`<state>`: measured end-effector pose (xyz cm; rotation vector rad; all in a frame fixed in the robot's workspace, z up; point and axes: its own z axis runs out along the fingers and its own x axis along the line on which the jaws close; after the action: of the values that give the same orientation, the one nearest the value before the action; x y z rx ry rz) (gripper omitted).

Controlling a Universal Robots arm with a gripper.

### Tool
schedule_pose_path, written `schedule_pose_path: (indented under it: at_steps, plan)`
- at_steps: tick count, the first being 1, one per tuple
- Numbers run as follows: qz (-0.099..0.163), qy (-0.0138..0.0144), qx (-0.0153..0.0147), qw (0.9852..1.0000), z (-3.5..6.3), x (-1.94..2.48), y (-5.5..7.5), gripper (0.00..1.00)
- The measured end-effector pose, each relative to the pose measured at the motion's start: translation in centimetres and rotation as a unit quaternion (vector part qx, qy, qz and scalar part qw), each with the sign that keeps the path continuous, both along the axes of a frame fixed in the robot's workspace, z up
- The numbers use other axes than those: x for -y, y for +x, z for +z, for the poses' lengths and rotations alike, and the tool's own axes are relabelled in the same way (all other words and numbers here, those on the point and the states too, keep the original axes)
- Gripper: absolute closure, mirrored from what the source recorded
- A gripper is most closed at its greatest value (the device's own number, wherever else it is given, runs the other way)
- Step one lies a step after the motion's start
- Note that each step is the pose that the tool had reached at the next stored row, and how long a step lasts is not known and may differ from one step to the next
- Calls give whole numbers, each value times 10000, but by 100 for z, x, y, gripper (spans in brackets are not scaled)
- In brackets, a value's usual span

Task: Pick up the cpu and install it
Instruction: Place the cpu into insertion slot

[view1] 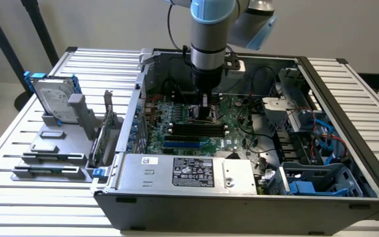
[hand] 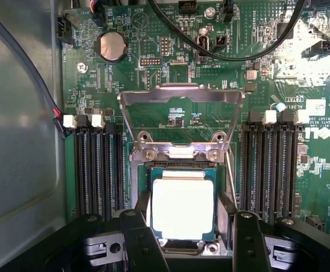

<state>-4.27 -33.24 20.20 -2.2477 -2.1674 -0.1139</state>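
The cpu (hand: 183,207), a flat square chip with a bright silver top, lies in the socket on the green motherboard (hand: 176,73). The socket's metal load plate (hand: 179,99) is hinged up and open just beyond it. My gripper (hand: 188,222) hangs directly over the chip. Its two black fingers (hand: 139,241) stand one on each side, right at the chip's edges. In the exterior view the gripper (view1: 206,112) reaches straight down into the open computer case (view1: 242,197), over the middle of the board.
Black memory slots (hand: 94,164) flank the socket on both sides, and black cables (hand: 221,51) cross the board beyond it. The power supply (view1: 189,170) sits at the case's near edge. Outside, at the exterior view's left, a hard drive in a blue frame (view1: 55,96) stands among grey blocks (view1: 51,148).
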Motion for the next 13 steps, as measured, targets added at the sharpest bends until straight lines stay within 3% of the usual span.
schedule_pose_path:
  at_steps: [13]
  plan:
    - [0, -41, 0, 10000, -10, -21, -5, 45]
